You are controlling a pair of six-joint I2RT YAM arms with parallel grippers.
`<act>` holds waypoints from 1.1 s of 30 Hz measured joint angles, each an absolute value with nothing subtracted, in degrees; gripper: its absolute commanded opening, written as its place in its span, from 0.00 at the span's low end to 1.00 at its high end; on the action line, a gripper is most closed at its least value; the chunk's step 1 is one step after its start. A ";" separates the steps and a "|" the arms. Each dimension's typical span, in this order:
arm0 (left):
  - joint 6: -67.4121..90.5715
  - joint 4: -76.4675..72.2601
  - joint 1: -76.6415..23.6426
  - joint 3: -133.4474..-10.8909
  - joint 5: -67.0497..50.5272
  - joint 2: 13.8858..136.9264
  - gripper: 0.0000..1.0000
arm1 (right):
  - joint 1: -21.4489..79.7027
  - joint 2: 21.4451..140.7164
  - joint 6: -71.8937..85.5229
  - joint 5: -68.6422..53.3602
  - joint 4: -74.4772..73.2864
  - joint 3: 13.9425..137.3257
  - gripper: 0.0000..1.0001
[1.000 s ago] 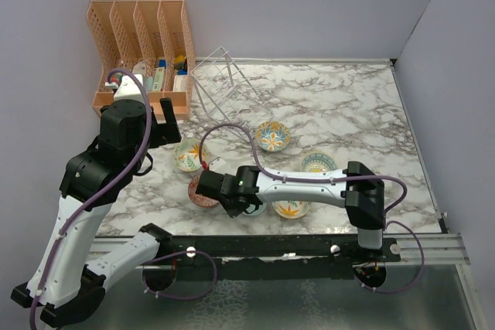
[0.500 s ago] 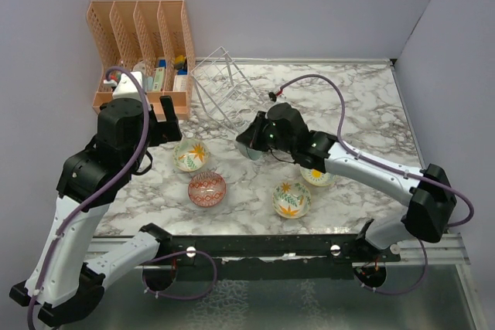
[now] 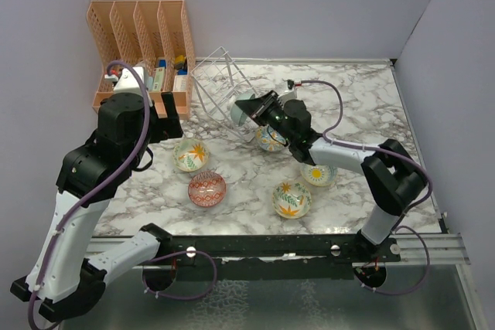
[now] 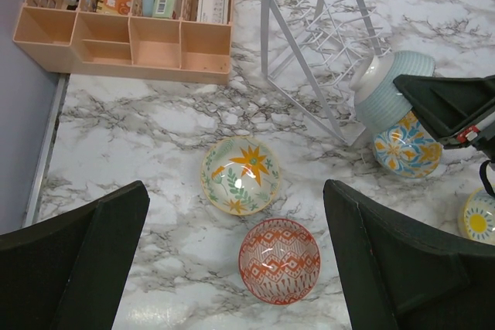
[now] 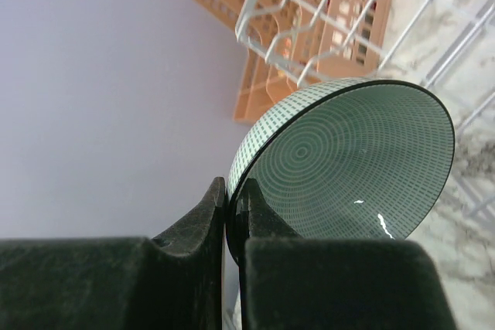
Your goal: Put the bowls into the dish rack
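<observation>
At far L, by the back wall, stood an orange organizer (image 3: 143,44) w/ small stuff in its slots. The L jaws hung in the air near its front. They were wide apart, w/ nothing in them.

Near them on the counter (image 3: 356,98) sat a leaf bowl (image 3: 190,154), open side up. A red bowl (image 3: 206,188) sat a bit closer to the arms, near the leaf bowl but not touching it.

The rack (image 3: 220,86) stood just R of the organizer, at the back of the counter. It was thin white wire & you could see through it.

The teal bowl (image 3: 246,108) was at the rack's near R end. It was up off the counter & tipped on its side. The R jaws were pinched tight on its rim, one finger on each side. Couldn't tell if the bowl touched the wire.

Just in front of it a blue bowl (image 3: 271,138) sat on the counter. The R arm (image 3: 348,156) hid part of it in the top view. A flower bowl (image 3: 291,199) sat nearer the arms, open side up. A sun bowl (image 3: 319,175) sat just R of it & a bit further back, partly under the R arm.
</observation>
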State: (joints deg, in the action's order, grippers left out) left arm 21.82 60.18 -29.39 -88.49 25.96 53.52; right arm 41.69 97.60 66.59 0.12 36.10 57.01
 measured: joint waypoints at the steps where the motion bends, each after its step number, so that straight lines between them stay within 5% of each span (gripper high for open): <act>1: 21.78 60.31 -29.39 -88.68 25.96 53.71 0.99 | 41.12 98.39 67.11 0.36 38.24 56.88 0.01; 15: 21.71 61.41 -29.39 -89.54 24.95 56.47 0.98 | 37.65 109.56 72.82 7.51 65.04 54.06 0.01; 33: 21.67 61.30 -29.39 -89.49 24.82 58.59 0.98 | 37.39 116.53 77.84 14.33 70.78 54.39 0.01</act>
